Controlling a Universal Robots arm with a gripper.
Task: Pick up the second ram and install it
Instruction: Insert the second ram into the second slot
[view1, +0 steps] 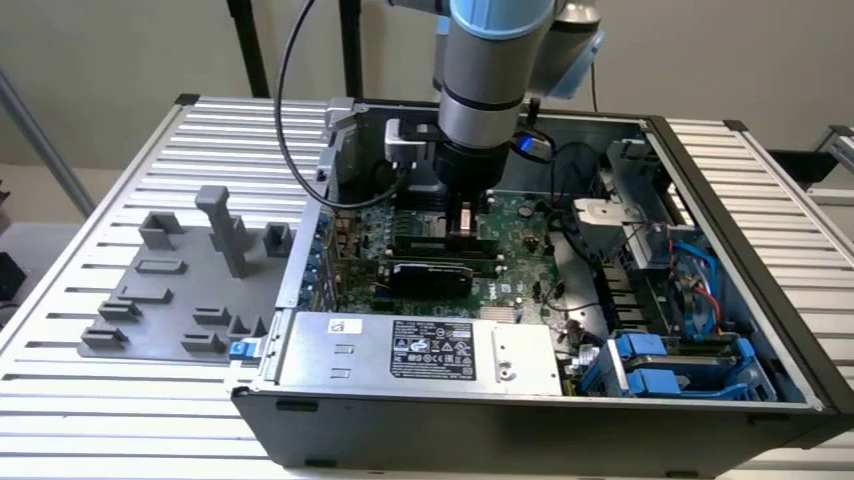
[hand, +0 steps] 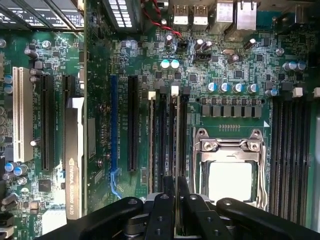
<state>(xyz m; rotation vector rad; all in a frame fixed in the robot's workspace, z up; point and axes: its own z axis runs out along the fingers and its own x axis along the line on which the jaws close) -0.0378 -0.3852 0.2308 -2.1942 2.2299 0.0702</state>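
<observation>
In the exterior view the Universal Robots arm (view1: 487, 70) reaches straight down from the top centre of the frame into an open computer case (view1: 534, 400) that lies on a ribbed metal table (view1: 120, 400), and its tool (view1: 462, 222) sits low over the motherboard (view1: 514, 250) near the middle of the picture. In the wrist view the tool (hand: 176, 200) shows at the bottom centre, with its black fingers (hand: 162, 210) drawn close together on a thin strip seen edge-on, the second ram (hand: 176, 170), which they clamp between them. The stick stands upright in line with the bank of dark memory slots (hand: 167, 140) just to the frame's left of the silver processor socket (hand: 230, 170); whether it is fully seated in its slot cannot be told. A further bank of memory slots (hand: 290, 155) runs along the right side of the wrist frame, and long black expansion slots (hand: 132, 120) with a white one (hand: 19, 115) lie toward the left, beside an NVIDIA card (hand: 75, 155) seen edge-on. In the exterior view a grey power supply with a label (view1: 427, 350) fills the lower centre of the case, blue drive brackets (view1: 654, 365) sit at the lower right, and a grey plastic fixture tray with upright posts (view1: 187, 280) rests on the table at the left of the frame, well apart from the tool.
</observation>
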